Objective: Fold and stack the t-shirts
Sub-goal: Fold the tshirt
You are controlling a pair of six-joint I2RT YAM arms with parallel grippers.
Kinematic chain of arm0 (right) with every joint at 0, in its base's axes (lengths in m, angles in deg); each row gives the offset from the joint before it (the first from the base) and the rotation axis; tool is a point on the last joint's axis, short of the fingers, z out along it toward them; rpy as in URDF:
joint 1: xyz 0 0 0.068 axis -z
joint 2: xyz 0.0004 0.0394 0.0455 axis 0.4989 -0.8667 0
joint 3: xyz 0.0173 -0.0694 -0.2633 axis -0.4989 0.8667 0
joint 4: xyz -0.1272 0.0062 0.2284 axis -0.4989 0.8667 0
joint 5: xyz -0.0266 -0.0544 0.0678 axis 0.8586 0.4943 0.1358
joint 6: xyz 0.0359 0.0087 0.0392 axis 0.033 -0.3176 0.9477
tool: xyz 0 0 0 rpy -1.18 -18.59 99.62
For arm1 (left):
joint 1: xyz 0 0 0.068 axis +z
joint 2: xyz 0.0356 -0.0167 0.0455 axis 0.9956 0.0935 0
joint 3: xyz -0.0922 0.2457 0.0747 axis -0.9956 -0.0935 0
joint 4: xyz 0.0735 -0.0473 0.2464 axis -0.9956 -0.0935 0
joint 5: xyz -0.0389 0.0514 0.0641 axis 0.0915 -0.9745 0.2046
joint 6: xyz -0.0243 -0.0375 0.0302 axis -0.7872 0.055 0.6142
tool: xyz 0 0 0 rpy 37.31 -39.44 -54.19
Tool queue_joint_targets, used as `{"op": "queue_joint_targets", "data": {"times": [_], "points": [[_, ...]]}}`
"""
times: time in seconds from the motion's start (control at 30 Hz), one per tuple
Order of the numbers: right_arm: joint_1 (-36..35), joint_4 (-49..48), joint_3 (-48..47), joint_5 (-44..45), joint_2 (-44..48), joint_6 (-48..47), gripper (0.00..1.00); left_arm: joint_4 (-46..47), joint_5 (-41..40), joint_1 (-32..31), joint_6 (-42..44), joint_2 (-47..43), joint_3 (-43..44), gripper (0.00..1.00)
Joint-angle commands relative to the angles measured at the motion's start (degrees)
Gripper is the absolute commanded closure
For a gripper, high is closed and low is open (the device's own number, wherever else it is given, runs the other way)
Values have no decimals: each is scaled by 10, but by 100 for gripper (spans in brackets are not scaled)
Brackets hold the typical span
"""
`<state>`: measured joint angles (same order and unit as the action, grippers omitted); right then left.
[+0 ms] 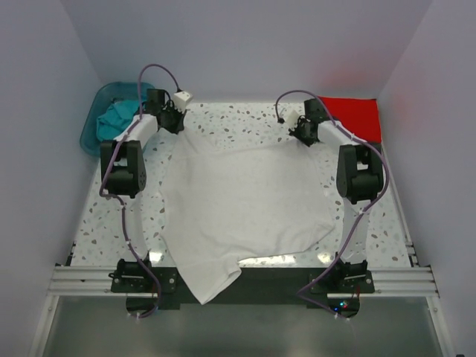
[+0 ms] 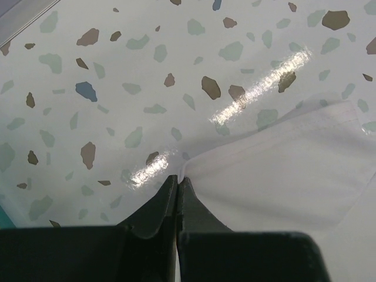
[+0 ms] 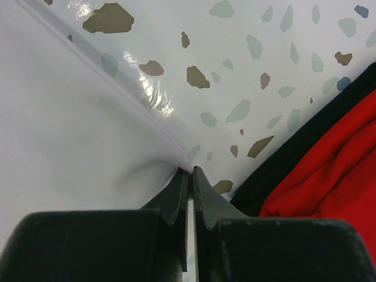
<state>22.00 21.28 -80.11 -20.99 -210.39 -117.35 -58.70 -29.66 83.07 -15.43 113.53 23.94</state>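
Observation:
A white t-shirt (image 1: pixel 245 208) lies spread over the middle of the speckled table, one end hanging over the near edge. My left gripper (image 1: pixel 176 125) is shut on its far left corner (image 2: pixel 194 167), the black jaws (image 2: pixel 178 179) pinching the cloth edge. At the far right corner, my right gripper (image 1: pixel 303 134) is shut on the white hem (image 3: pixel 176 158), jaws (image 3: pixel 190 171) pressed together. A red t-shirt (image 1: pixel 353 117) lies folded at the back right, also seen as red cloth (image 3: pixel 329 176) close beside the right gripper. A teal t-shirt (image 1: pixel 119 119) sits crumpled in the tub.
A translucent teal plastic tub (image 1: pixel 93 123) stands on the table's far left corner. White walls close in the back and sides. The aluminium rail (image 1: pixel 74 279) with both arm bases runs along the near edge.

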Motion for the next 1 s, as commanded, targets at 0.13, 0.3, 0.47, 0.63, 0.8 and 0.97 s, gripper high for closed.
{"op": "queue_joint_targets", "data": {"times": [0.13, 0.3, 0.47, 0.63, 0.8, 0.97], "points": [[2, 7, -22, -18, 17, -27, 100, 4, 37, 0, 3, -73, -37, 100], [6, 30, -9, -48, 39, -64, 100, 1, 50, -4, 11, -169, -121, 100], [19, 46, 1, -80, 60, -83, 100, -37, 45, -25, 49, -255, -202, 100], [34, 78, 17, -118, 87, -115, 100, -76, 33, -51, 72, -323, -262, 100], [55, 99, 74, -143, 136, -179, 100, -115, 30, -81, 80, -389, -319, 100], [68, 97, 129, -148, 161, -228, 100, -181, 52, -98, 91, -464, -369, 100]]}}
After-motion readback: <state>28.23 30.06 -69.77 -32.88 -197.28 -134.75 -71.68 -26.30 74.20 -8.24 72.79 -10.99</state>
